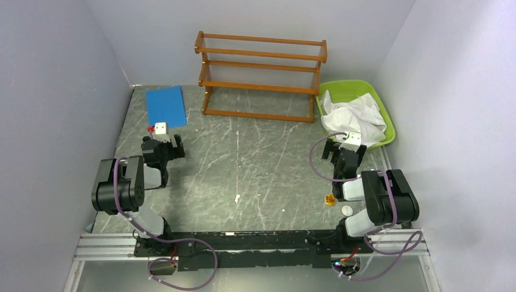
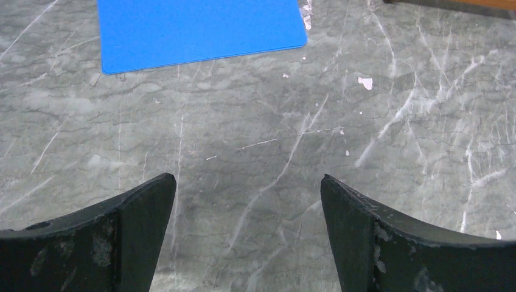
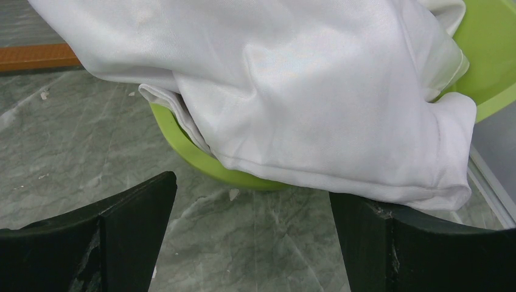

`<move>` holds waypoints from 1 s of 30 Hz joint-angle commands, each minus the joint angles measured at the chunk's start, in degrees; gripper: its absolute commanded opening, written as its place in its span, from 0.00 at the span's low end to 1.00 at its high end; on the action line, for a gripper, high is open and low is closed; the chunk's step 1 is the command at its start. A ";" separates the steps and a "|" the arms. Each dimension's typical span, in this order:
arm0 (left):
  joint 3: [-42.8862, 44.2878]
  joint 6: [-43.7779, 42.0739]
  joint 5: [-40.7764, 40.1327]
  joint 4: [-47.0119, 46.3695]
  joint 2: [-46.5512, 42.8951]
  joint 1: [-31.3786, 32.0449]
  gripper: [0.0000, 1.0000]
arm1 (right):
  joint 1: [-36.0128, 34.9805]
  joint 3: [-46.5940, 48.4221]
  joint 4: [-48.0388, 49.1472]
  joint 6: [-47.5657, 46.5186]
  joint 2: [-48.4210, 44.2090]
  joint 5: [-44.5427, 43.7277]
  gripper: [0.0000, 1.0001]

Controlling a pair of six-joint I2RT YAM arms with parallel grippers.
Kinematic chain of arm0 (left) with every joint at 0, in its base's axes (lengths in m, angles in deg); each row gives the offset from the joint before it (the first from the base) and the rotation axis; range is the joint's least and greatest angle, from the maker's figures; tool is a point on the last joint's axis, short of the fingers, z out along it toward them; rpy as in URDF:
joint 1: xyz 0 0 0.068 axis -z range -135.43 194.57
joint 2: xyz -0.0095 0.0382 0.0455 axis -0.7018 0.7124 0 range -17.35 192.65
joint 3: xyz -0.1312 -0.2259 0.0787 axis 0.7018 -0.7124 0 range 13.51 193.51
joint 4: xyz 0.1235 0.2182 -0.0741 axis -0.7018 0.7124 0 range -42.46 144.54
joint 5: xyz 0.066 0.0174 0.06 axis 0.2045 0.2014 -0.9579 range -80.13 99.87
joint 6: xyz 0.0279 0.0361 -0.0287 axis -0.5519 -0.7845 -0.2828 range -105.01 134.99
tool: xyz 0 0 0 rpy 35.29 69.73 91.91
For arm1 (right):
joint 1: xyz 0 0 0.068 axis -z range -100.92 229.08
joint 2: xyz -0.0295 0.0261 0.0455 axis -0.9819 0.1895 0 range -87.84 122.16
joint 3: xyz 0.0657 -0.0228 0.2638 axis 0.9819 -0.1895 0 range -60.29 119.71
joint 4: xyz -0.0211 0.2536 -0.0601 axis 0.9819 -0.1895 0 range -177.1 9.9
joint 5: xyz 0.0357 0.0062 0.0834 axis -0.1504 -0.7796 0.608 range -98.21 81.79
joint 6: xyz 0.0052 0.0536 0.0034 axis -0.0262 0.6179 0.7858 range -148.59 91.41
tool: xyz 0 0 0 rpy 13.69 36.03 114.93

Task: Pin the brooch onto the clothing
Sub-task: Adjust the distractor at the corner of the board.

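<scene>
The white shirt lies crumpled in a lime-green basin at the back right. In the right wrist view the shirt hangs over the basin's rim. My right gripper is open and empty, low over the table just in front of the basin; its jaws stand wide apart below the hanging fabric. A small orange-yellow brooch lies on the table by the right arm's base. My left gripper is open and empty over bare table, near a blue mat.
A blue mat lies at the back left, also in the left wrist view. A wooden two-tier rack stands at the back centre. A small white disc lies next to the brooch. Grey walls enclose the marble-patterned table.
</scene>
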 commanded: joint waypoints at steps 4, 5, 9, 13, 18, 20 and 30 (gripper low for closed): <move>0.80 -0.40 0.63 -1.12 0.06 0.14 0.95 | -0.26 0.86 3.94 -1.98 -3.24 3.51 1.00; 0.92 -0.39 0.63 -1.15 0.14 0.10 0.95 | -0.45 1.00 1.56 -3.13 -5.89 4.16 1.00; 0.98 -1.48 2.25 -0.32 -1.57 0.17 0.95 | -0.79 8.27 -22.82 1.29 -18.66 3.06 1.00; 10.20 5.34 0.29 31.88 -15.93 0.45 0.95 | -0.74 16.83 -42.57 5.56 -25.67 -0.14 1.00; 26.78 28.45 -11.70 70.70 -23.90 0.50 0.95 | -0.37 22.02 -56.39 9.09 -30.33 -2.46 1.00; 31.42 34.58 -12.69 79.94 -24.72 0.42 0.95 | -0.26 19.87 -53.65 8.44 -34.42 5.24 1.00; 46.88 28.43 8.54 91.80 -21.57 -0.12 0.95 | -0.07 16.01 -52.61 20.27 -42.66 4.91 1.00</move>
